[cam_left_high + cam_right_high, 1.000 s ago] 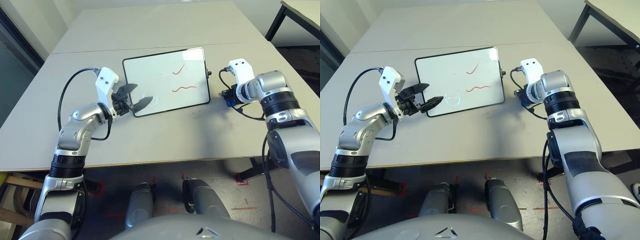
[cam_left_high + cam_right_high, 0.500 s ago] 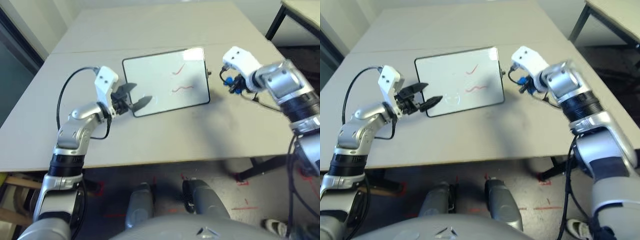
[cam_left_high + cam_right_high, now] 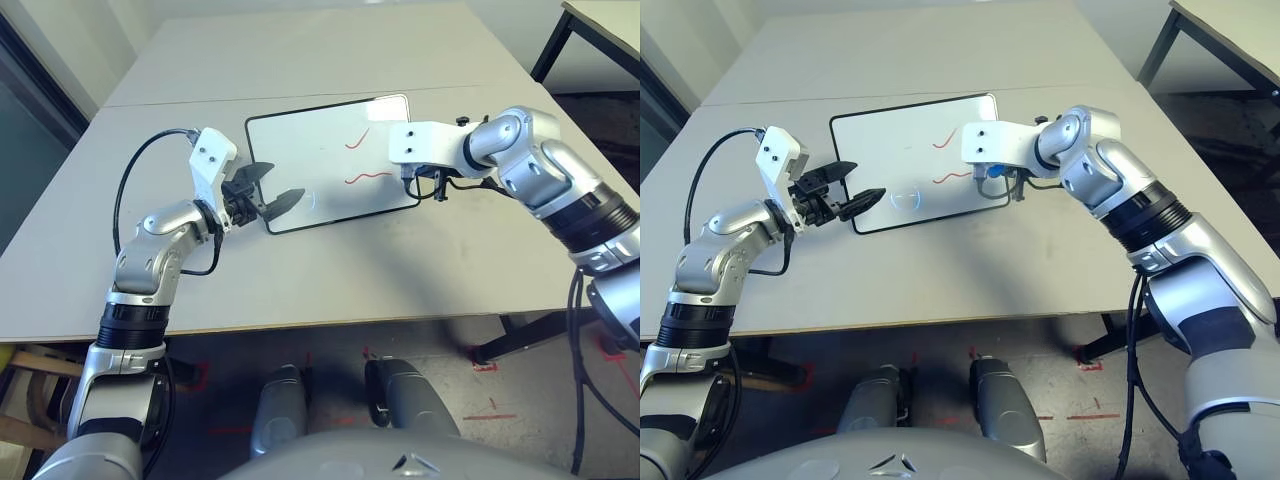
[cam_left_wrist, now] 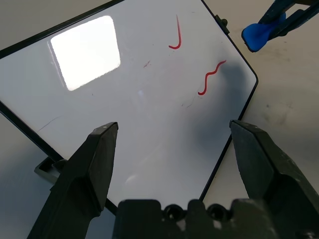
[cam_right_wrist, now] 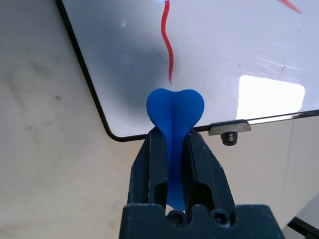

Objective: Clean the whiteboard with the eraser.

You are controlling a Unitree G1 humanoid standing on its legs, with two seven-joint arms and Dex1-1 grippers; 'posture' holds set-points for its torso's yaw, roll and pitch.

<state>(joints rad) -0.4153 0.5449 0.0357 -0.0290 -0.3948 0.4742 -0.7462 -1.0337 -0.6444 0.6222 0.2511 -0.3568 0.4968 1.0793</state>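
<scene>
Right wrist view shows the right gripper (image 5: pixel 170 149) pinching the small bright blue bone-shaped eraser (image 5: pixel 174 112) between its two black fingers, the eraser's rounded end sticking out past the fingertips. It hangs above the near right corner of the small rectangular whiteboard with a thin black frame (image 3: pixel 310 150), close to the end of the lower wavy red mark (image 5: pixel 168 45). A small grey side knob (image 5: pixel 229 130) sits on the board's right edge nearby. The whiteboard lies flat on the pale grey table (image 3: pixel 300 270) between the two arms, with a second, shorter red stroke (image 3: pixel 357 137) farther up. Over the board's near left corner the left gripper (image 3: pixel 270 200) has its fingers spread wide, holding nothing.
</scene>
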